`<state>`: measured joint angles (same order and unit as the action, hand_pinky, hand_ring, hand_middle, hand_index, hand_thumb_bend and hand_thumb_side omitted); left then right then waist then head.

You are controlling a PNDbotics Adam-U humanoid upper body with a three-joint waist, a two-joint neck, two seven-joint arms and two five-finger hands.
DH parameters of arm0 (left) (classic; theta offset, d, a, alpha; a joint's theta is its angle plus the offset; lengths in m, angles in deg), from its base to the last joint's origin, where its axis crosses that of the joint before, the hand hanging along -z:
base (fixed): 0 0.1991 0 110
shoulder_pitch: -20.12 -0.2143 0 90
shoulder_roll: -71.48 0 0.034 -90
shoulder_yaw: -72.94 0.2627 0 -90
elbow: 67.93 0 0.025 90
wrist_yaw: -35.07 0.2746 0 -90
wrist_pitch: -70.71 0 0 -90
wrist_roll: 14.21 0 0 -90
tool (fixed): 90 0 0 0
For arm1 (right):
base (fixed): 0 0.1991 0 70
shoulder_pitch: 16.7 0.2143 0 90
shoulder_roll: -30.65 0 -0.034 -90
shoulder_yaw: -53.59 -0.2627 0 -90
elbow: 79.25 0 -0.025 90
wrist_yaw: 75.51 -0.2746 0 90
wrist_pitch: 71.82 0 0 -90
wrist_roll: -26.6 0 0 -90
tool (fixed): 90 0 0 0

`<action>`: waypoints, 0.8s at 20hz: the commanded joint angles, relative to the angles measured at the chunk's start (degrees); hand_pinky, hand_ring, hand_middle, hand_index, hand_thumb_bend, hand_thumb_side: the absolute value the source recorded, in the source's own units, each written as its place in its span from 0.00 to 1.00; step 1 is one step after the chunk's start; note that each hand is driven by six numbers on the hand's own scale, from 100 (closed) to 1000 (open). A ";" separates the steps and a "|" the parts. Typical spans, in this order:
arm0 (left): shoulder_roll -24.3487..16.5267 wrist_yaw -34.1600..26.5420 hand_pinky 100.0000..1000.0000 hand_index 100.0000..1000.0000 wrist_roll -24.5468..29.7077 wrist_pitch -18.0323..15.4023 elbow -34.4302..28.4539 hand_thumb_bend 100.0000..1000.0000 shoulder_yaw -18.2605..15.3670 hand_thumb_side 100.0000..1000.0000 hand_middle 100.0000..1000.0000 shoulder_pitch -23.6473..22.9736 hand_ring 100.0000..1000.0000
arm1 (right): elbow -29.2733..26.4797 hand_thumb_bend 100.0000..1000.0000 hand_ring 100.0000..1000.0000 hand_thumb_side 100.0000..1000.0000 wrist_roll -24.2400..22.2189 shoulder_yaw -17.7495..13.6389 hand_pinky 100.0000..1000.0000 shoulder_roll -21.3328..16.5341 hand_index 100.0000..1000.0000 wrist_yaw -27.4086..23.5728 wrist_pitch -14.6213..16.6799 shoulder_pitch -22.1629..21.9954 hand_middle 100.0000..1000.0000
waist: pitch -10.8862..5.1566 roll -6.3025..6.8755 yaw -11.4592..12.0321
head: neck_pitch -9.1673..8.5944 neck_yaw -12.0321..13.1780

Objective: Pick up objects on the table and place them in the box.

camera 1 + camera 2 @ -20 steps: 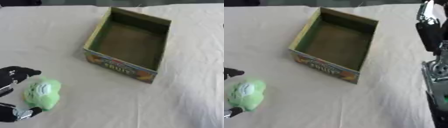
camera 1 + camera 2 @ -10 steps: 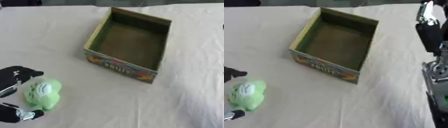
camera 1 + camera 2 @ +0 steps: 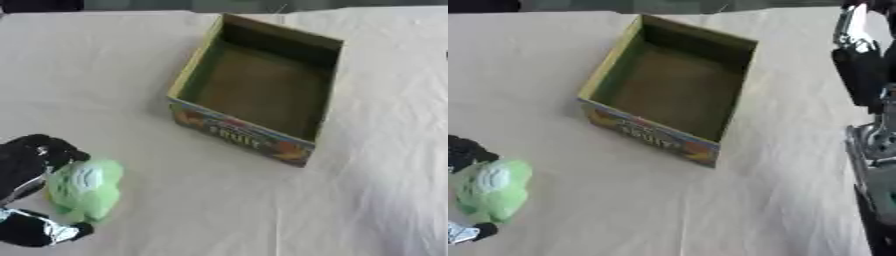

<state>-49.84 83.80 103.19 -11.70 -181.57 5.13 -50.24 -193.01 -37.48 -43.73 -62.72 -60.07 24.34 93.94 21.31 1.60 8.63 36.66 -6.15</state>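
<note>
Robot's left hand (image 3: 31,165) is open around a green toy (image 3: 85,189) near-left, ready to grip and lift it toward the empty box (image 3: 188,80).

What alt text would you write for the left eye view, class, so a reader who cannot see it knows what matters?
The robot's left hand, at the lower left, is open with its fingers either side of a soft green toy resting on a cream tablecloth. An open, empty cardboard box with colourful fruit print on its near side stands further up, towards the middle.
</note>
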 commanded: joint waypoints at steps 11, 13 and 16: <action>0.30 -1.58 0.88 0.88 -0.52 3.38 -0.95 0.34 -0.17 0.43 0.70 0.82 0.84 | -0.83 0.00 0.73 0.47 -0.29 0.02 0.66 -0.28 0.80 -0.37 0.04 0.13 0.66 | -0.79 -0.11 -0.24 | -0.34 0.50; 0.37 -1.76 0.87 0.85 -0.81 3.63 -0.95 0.28 0.00 0.39 0.68 0.90 0.83 | -0.83 0.00 0.73 0.47 -0.33 0.05 0.66 -0.22 0.81 -0.40 0.03 0.14 0.66 | -0.79 -0.08 -0.29 | -0.36 0.59; 0.50 -1.52 0.84 0.80 -2.28 3.91 -0.95 0.21 0.06 0.33 0.66 1.00 0.80 | -0.83 0.00 0.73 0.47 -0.36 0.04 0.66 -0.20 0.81 -0.43 -0.02 0.08 0.66 | -0.80 -0.07 -0.30 | -0.27 0.59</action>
<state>-48.37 82.35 101.61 -7.93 -181.57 5.31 -50.07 -193.01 -37.67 -43.59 -62.28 -60.20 24.21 93.82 21.47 1.47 8.31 36.66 -5.71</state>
